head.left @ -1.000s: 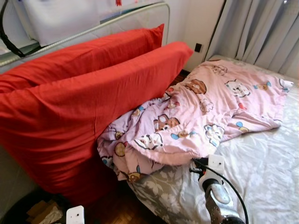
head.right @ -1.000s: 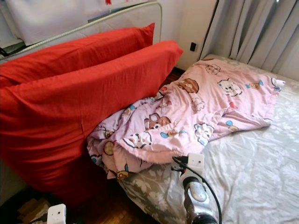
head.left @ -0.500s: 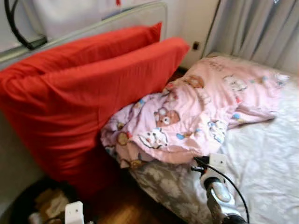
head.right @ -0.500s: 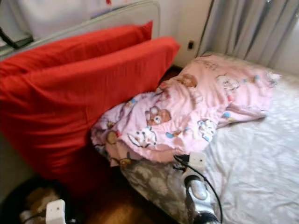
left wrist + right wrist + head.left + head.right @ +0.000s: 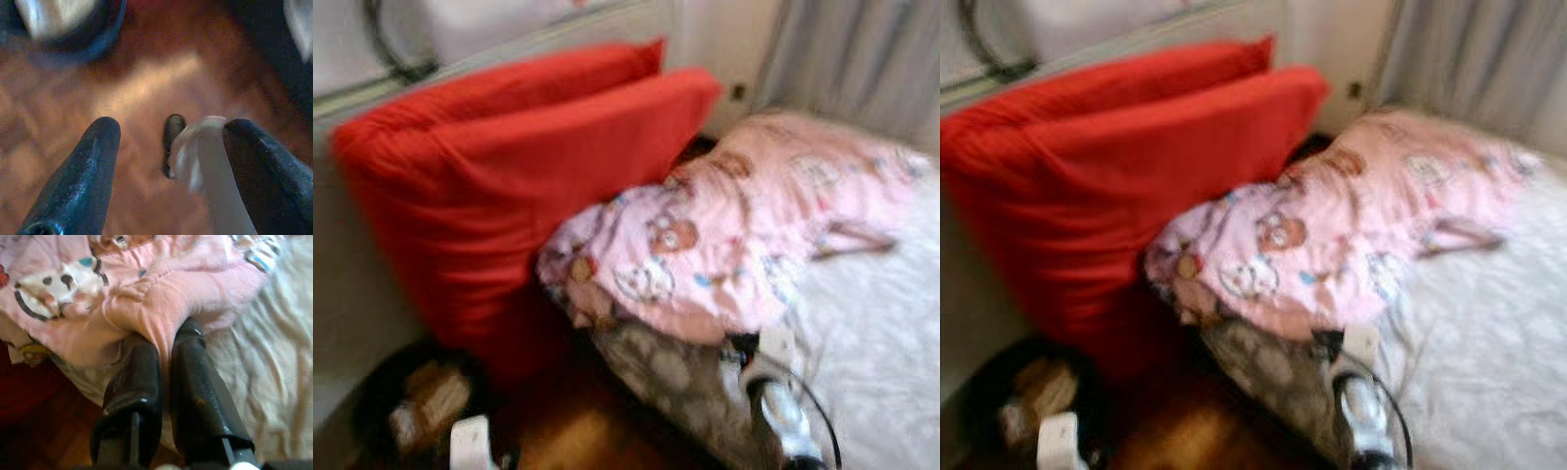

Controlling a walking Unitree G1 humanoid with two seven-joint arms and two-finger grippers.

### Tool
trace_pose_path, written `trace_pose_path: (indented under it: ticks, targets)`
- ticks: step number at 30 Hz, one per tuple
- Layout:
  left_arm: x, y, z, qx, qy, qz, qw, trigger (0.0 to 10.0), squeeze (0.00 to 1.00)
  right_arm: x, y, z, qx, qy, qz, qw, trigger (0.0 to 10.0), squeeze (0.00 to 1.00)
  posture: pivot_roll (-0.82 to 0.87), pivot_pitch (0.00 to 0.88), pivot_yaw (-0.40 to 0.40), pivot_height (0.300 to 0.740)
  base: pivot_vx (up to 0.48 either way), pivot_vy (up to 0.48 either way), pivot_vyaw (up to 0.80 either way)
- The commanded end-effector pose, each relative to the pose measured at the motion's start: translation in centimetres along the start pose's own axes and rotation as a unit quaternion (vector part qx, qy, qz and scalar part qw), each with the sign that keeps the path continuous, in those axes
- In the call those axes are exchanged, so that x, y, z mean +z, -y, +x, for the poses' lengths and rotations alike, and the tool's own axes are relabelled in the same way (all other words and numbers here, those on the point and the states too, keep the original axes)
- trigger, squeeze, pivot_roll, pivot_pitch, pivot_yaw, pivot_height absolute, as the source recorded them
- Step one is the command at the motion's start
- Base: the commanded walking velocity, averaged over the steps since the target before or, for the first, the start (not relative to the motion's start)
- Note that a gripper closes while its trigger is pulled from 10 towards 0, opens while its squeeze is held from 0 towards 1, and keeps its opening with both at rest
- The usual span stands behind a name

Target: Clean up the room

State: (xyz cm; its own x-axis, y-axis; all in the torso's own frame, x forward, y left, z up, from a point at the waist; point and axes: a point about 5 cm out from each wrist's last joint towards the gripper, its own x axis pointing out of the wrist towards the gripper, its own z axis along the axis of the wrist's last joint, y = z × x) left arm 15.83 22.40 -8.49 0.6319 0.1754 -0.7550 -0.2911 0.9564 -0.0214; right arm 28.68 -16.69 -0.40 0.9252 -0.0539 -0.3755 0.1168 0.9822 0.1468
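Camera shifted, blurred; right end effector (image 5: pixel 168 340) clamps pink blanket (image 5: pixel 754 235) edge.

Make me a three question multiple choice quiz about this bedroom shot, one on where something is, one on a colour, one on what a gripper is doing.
1. Where does the pink blanket lie?
A. on the floor
B. on the bed, bunched at its edge beside the cushions
C. over the curtain

2. What colour are the two big cushions?
A. red
B. blue
C. green

3. How does the right gripper stand?
A. wide open above the floor
B. closed on a fold of the blanket's edge
C. holding a cushion

Answers:
1 B, the head views show the blanket spread over the pale sheet, its bunched end at the cushions.
2 A, both cushions show red.
3 B, the right wrist view shows pink fabric pinched between the two black fingers.
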Motion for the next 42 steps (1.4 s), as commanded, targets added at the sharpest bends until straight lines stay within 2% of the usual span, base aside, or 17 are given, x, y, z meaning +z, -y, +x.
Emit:
trace_pose_path:
  ticks: [1,23,29,37,42]
  targets:
    - [0.5,-0.3,0.1,0.000,0.005,0.009,1.000,10.0,0.00,-0.5,0.2,-0.2,-0.006,-0.005,0.002,1.000,10.0,0.00,0.03,0.086,-0.026,0.740,-0.285,0.000,0.00]
    - [0.5,-0.3,0.1,0.000,0.005,0.010,1.000,10.0,0.00,0.2,0.5,0.0,-0.017,0.008,-0.001,1.000,10.0,0.00,0.03,0.089,-0.026,0.740,-0.288,0.000,0.00]
    - [0.5,-0.4,0.1,0.001,0.003,0.010,1.000,10.0,0.00,0.7,0.5,0.1,-0.018,0.022,0.001,1.000,10.0,0.00,0.03,0.090,-0.026,0.740,0.000,0.000,0.00]
    - [0.5,-0.4,0.1,0.000,0.000,0.013,1.000,10.0,0.00,2.2,0.4,0.3,-0.022,0.068,-0.002,0.997,10.0,0.00,0.03,0.092,-0.026,0.740,0.000,0.000,0.00]
    - [0.5,-0.4,0.1,-0.001,0.000,0.014,1.000,10.0,0.00,2.1,0.4,0.4,-0.025,0.062,-0.006,0.998,10.0,0.00,0.03,0.091,-0.027,0.740,0.000,0.000,0.00]
